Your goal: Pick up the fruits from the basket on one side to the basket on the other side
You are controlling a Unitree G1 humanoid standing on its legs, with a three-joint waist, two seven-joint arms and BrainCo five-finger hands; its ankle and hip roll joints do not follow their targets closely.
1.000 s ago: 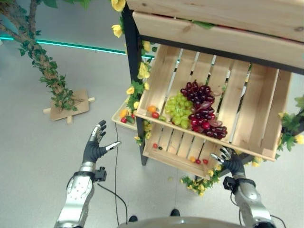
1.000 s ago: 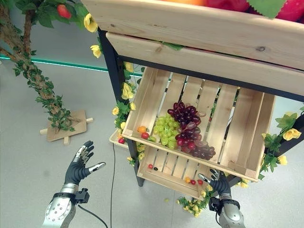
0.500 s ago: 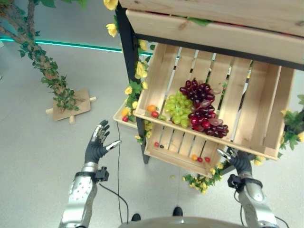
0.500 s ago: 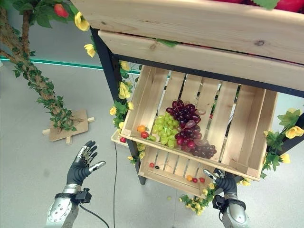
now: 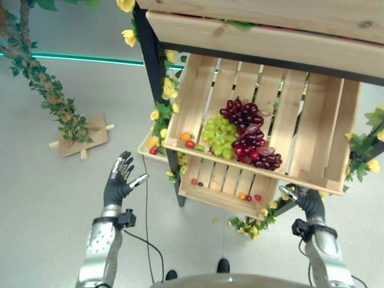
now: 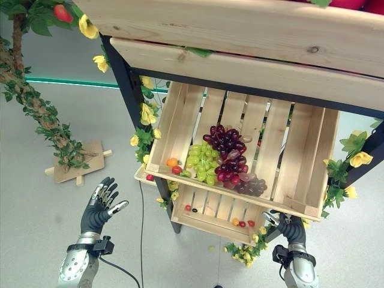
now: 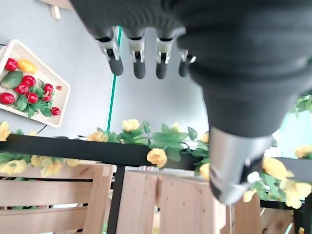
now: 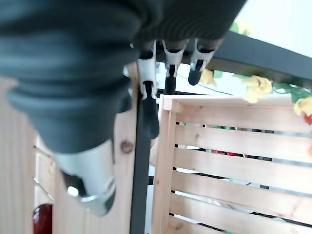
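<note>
1. Your left hand is raised over the bare floor, well to the left of the wooden stand, with its fingers spread and straight and nothing in them.
2. Your right hand sits low at the right front corner of the stand, just under the edge of the middle crate; its fingers look relaxed and hold nothing.
3. The middle crate is tilted toward you and holds the fruit: a green grape bunch lying against a dark red grape bunch, which runs down toward the front lip.
4. At the crate's front left corner you can see a small orange fruit with a small red fruit just beside it.
5. The lower crate below holds a few small red and orange pieces scattered along its slats.
6. A shallow wicker tray stands on the floor at the left of the stand, with red fruits, a yellow one and green leaves in it.
7. Yellow artificial flowers and leaves trail down the black post of the stand.
8. A vine-wrapped tree trunk stands on a wooden base at the far left, well apart from both hands.
</note>
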